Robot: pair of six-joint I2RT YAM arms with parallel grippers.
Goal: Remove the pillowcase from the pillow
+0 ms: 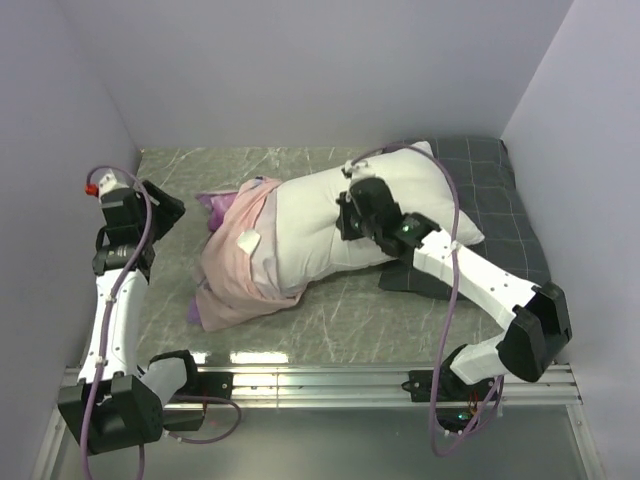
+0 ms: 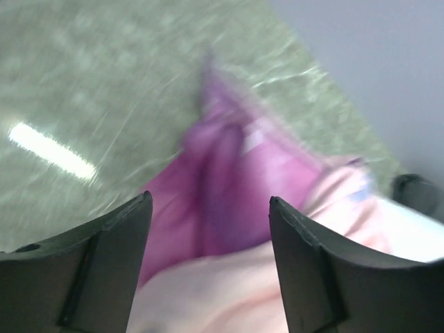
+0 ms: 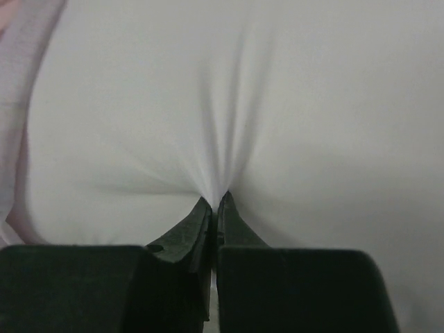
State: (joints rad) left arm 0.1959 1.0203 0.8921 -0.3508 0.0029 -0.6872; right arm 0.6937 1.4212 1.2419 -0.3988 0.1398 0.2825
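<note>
The white pillow [image 1: 330, 225] lies across the middle of the table. The pink-purple pillowcase [image 1: 235, 265] is bunched over its left end, paler inner side out. My right gripper [image 1: 345, 215] is shut on a pinch of the pillow's white cloth [image 3: 243, 104]; in the right wrist view the gripper [image 3: 216, 199] has its jaws closed, with creases fanning out from them. My left gripper [image 1: 175, 212] is open and empty, just left of the pillowcase. In the blurred left wrist view the gripper [image 2: 208, 208] has the pillowcase [image 2: 229, 173] between and beyond its spread jaws.
A dark grey checked pillow [image 1: 500, 190] lies at the back right, partly under the white pillow and my right arm. The table [image 1: 380, 310] is grey-green marble pattern. Pale walls close in at the back and both sides. A metal rail [image 1: 320, 378] runs along the near edge.
</note>
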